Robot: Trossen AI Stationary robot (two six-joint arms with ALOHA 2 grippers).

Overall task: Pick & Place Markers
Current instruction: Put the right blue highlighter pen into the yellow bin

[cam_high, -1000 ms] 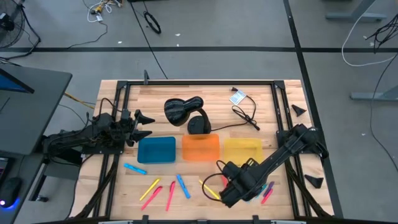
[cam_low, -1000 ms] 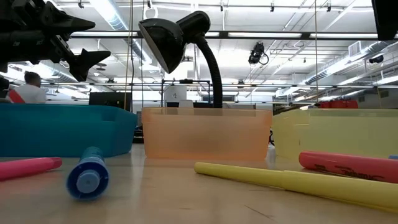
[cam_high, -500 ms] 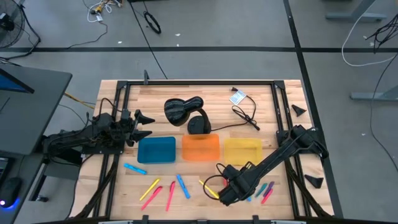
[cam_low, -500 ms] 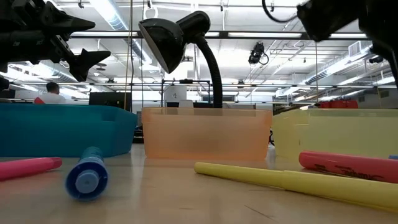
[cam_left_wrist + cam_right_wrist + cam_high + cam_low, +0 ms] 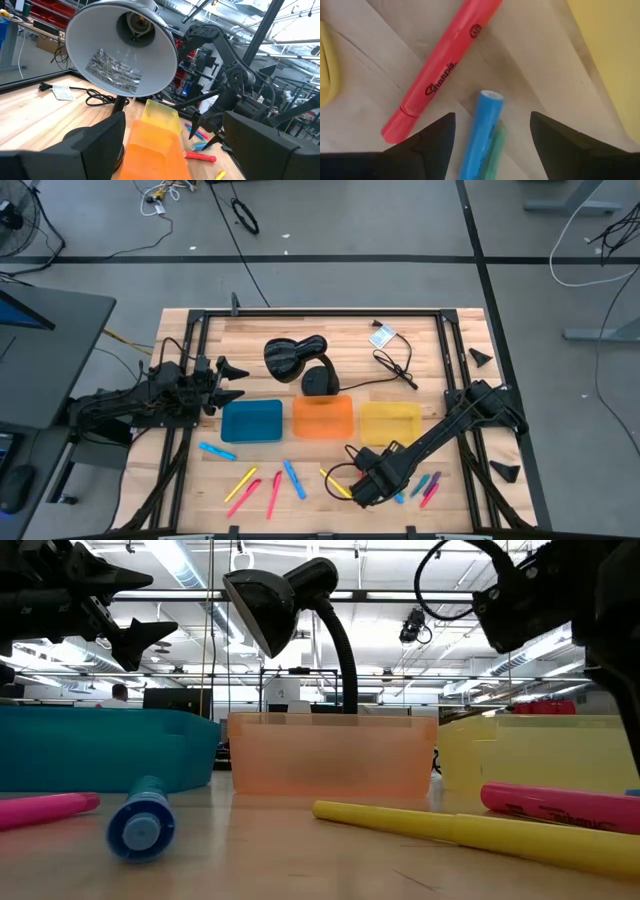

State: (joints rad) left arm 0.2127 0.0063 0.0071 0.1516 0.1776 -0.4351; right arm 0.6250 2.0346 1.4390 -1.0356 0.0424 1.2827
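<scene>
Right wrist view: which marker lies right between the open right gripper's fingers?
The blue marker, lined up between the right gripper fingers with a green one tucked against it; the red marker lies off to one side.

Black desk lamp (image 5: 300, 362), three trays (image 5: 320, 420)

Between my spread right fingers (image 5: 430, 140) lies a blue marker (image 5: 481, 132) touching a green one (image 5: 496, 150), a red marker (image 5: 442, 72) beside, bare wood around.
</scene>
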